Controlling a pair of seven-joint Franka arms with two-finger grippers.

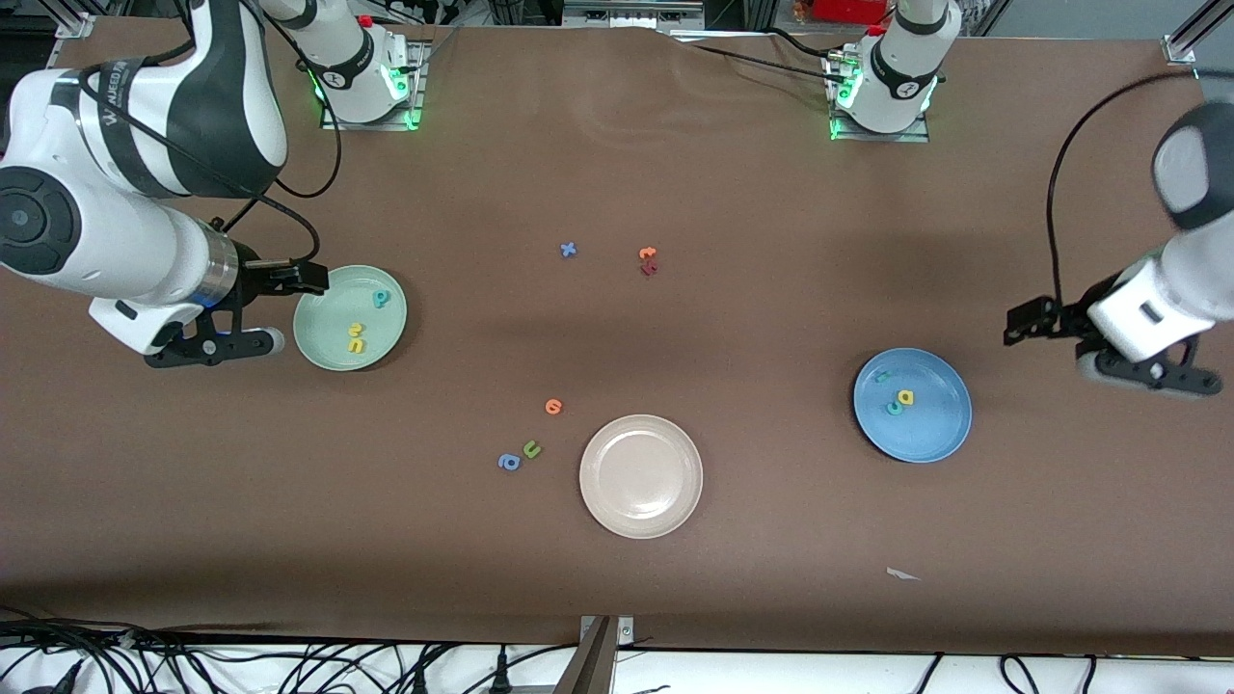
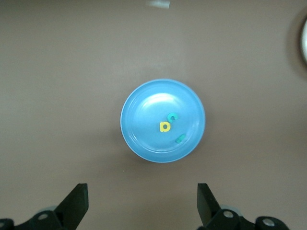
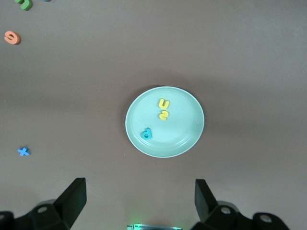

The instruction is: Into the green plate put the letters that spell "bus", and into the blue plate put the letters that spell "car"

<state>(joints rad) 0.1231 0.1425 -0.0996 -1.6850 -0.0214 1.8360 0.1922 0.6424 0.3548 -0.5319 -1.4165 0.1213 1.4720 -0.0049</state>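
Looks like the sorting is basically finished. The left hand (image 1: 1099, 349) hangs over bare table beside the blue plate (image 1: 940, 439) at the left arm's end, fingers spread wide and holding nothing, and the right hand (image 1: 253, 310) is the same story, wide open and empty just beside the green plate (image 1: 318, 352) at the right arm's end. In the blue plate sit a teal c (image 2: 172, 116), a yellow a (image 2: 164, 126) and a teal r (image 2: 179, 139), close together. In the green plate there's a teal p (image 3: 147, 133), a yellow u (image 3: 164, 103) and a yellow s (image 3: 163, 115). So I'd say both words are in; the next move is probably just pulling the arms back, nothing left to grab. The letters look like little matte foam cutouts, the plates smooth, round and slightly glossy with shallow rims. The brown table (image 1: 771, 241) has a cloth-like matte look, with a cream plate (image 1: 640, 476) and stray letters left in the middle.
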